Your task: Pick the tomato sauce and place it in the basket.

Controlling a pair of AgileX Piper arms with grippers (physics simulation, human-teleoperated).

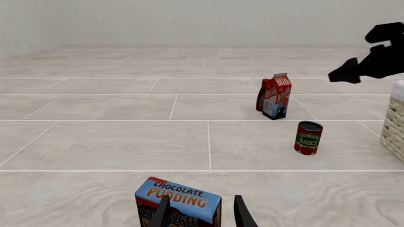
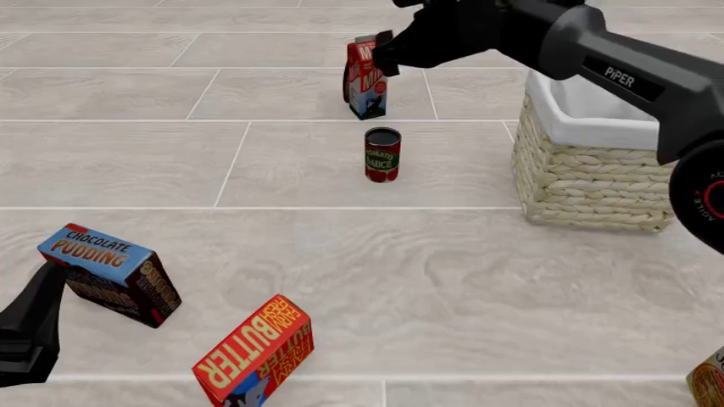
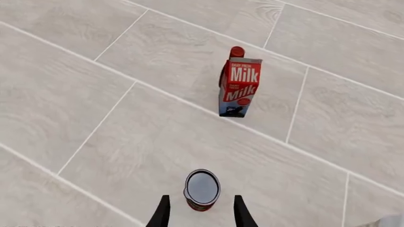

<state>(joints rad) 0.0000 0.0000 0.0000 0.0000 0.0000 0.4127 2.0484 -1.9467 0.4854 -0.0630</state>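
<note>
Below right claw, tomato sauce upright, just ahead of spread, empty fingers; basket nearby.

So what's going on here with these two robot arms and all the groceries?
The right arm is reaching out over a tomato sauce can, which stands upright on the tiled surface, untouched. Its tool hangs open above the can. A wicker basket sits to the can's right, and a milk carton stands just beyond the can. The left tool is open near a chocolate pudding box, holding nothing. A butter box lies nearby.
</note>
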